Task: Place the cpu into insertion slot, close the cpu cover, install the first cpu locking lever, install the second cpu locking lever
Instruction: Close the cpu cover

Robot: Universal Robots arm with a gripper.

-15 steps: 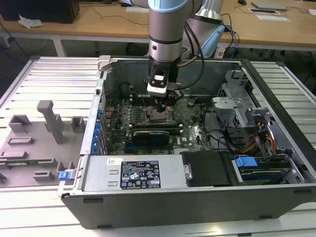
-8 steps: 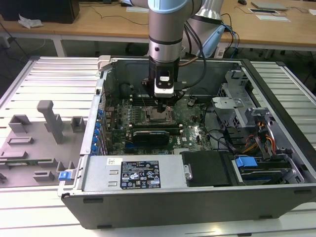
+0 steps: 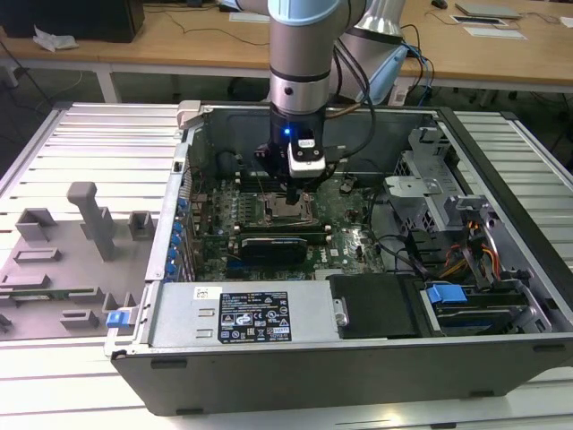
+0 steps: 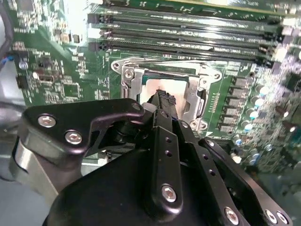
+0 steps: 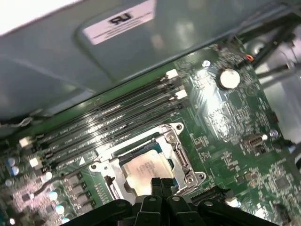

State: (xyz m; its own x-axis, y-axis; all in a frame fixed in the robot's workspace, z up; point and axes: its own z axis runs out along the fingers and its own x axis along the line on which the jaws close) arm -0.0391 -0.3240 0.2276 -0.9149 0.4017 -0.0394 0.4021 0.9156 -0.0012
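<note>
One cpu; one cpu cover; one end effector.

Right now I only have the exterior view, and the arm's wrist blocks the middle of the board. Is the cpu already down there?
Observer: Yes. In both wrist views the cpu lies flat on the board, silver top up.
Operator: And the cpu cover?
Observer: In the first wrist view the cpu cover looks lowered, framing the chip through its window. I cannot tell whether it is latched.
Operator: Where is the gripper?
Observer: In the second wrist view the gripper is shut with nothing in it, its tips right at the chip's top. I cannot confirm contact.
</note>
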